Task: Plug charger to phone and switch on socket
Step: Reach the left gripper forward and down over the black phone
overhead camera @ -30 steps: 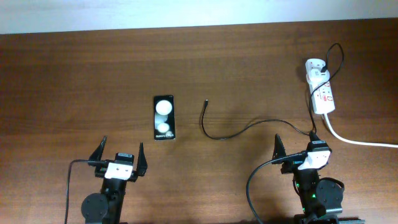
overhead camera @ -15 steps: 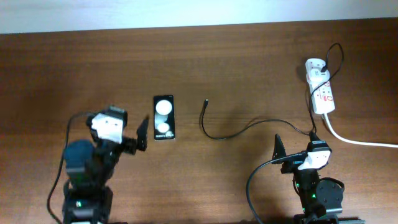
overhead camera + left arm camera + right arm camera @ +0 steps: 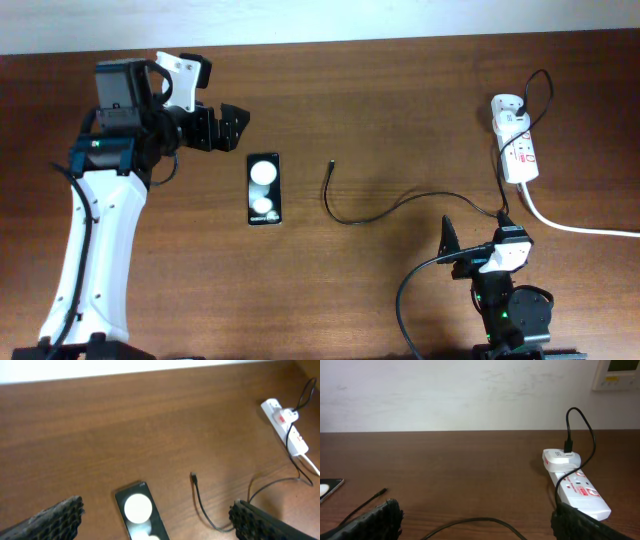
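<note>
Well, the wide brown wooden table [image 3: 400, 80] fills the view. The tall white robot arm [image 3: 95, 220] reaches up the left side. Its black left gripper [image 3: 228, 130] hangs in the upper left, fingers spread wide, holding nothing. The black right gripper [image 3: 476, 235] sits at the lower right, also spread wide and empty. The long white power strip socket [image 3: 520, 150] lies at the upper right with a white adapter [image 3: 507, 106] plugged in. The small shiny black phone [image 3: 264, 188] lies left of centre. The thin black charger cable [image 3: 380, 210] curls across the middle, and its tip [image 3: 331, 164] is near the phone, not touching.
</note>
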Motion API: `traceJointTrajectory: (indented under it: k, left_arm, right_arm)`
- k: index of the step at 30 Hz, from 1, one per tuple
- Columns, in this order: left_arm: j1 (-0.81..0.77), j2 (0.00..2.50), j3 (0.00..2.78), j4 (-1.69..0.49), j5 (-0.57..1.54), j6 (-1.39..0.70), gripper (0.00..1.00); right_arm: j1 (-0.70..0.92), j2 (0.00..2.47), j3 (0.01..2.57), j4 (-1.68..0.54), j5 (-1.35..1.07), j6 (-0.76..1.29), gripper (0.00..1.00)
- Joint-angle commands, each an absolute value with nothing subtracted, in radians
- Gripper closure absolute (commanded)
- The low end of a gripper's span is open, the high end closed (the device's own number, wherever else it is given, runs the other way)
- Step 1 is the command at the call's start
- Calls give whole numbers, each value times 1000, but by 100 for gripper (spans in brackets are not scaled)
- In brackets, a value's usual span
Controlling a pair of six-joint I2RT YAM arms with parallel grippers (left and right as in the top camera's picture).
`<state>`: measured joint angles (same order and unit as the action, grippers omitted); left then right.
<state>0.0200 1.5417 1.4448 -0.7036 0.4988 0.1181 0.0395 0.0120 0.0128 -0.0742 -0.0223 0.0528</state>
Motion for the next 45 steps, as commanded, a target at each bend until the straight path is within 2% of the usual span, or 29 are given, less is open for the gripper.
traceJointTrajectory:
  k: [1, 4, 7, 12, 15, 17, 22, 29, 45]
  left_arm:
    - [22, 1565, 1468, -727, 517, 117, 1]
    - [22, 1568, 1468, -723, 520, 117, 1]
    - [12, 1620, 1468, -739, 463, -16, 1]
    - [-127, 1802, 1657, -945, 173, -66, 1]
    - [-221, 1903, 1667, -1002, 25, -244, 1]
    - [-249, 1977, 1667, -1031, 27, -321, 1]
    - [-255, 2128, 1665, -1069, 48, -328, 1]
    - [-255, 2141, 1596, -1061, 48, -256, 1]
    - [-294, 2144, 1487, -958, 28, -257, 2]
  right_arm:
    - [44, 5, 6, -78, -14, 56, 1]
    - [44, 6, 6, -78, -14, 56, 1]
    - [44, 6, 6, -78, -14, 56, 1]
    - [44, 6, 6, -78, -14, 56, 1]
    - [44, 6, 6, -78, -14, 56, 1]
    - [44, 6, 6, -78, -14, 56, 1]
    - [44, 6, 6, -78, -14, 56, 1]
    - [44, 6, 6, -78, -14, 56, 1]
    - [44, 6, 6, -78, -14, 56, 1]
